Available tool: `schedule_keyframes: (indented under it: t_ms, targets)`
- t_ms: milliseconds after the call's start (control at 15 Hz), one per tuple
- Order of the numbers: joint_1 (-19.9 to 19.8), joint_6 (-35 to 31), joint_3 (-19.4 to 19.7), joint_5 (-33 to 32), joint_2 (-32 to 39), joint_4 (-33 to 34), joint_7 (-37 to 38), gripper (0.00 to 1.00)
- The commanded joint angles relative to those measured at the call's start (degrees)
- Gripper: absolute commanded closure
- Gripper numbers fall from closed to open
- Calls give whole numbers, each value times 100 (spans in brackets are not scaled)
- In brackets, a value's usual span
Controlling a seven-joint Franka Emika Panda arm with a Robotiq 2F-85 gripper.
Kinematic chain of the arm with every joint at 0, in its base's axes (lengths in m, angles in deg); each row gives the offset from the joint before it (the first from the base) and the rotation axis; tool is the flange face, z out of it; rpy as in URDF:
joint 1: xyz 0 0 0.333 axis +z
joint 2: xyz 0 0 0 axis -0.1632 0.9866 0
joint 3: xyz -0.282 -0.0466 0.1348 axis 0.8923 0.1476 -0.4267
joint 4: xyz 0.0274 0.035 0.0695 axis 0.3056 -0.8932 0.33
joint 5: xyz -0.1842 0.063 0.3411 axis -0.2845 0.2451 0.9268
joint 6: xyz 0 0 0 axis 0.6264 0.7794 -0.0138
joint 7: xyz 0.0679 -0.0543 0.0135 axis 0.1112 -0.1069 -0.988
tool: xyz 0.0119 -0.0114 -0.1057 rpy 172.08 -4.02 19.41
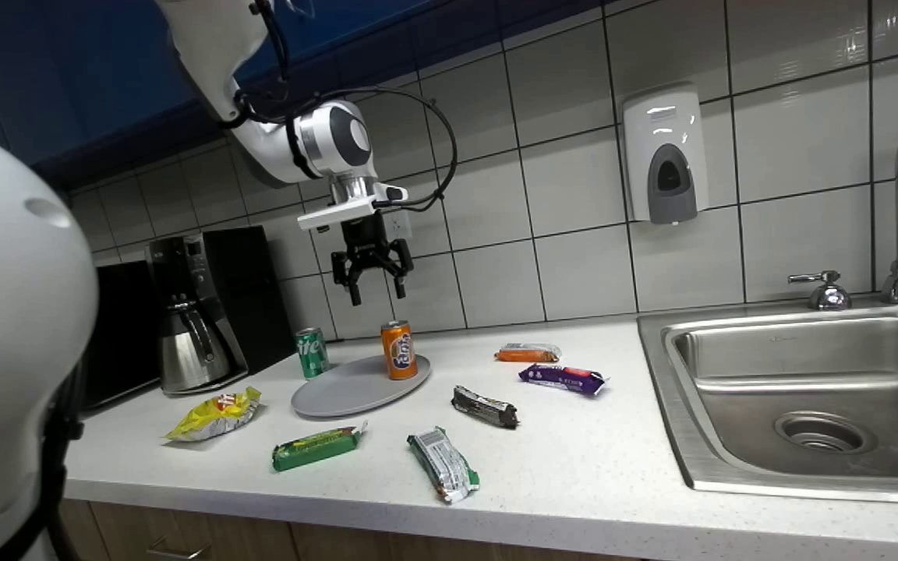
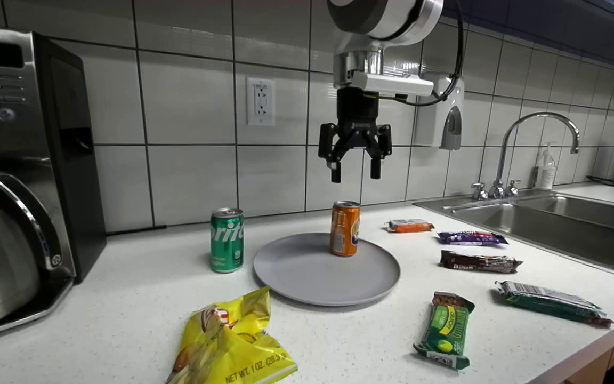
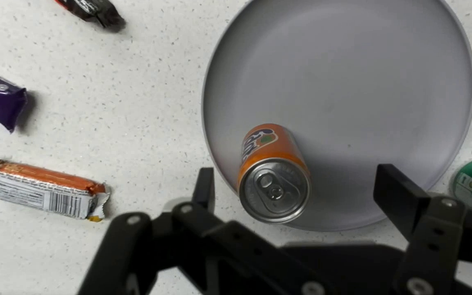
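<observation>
One robot arm (image 1: 332, 140), we see, points down, fingers (image 2: 376, 169) spread wide above one orange can (image 2: 344, 229) on one gray plate (image 2: 296, 266), with one green can (image 2: 227, 245), one yellow bag (image 2: 232, 341) and five wrapped bars (image 2: 445, 330) on the desk (image 2: 136, 314).

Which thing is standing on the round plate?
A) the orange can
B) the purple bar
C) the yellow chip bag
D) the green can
A: in both exterior views the orange can stands upright on the plate, below the open gripper.
</observation>
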Motion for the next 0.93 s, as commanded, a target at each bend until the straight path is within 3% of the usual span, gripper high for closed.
schedule_keyframes:
  t_ms: [0,867]
  targets:
    - [-194,40,-92,103,130,151,-307,0]
    - [-252,-7,-75,46,726,570,-529,0]
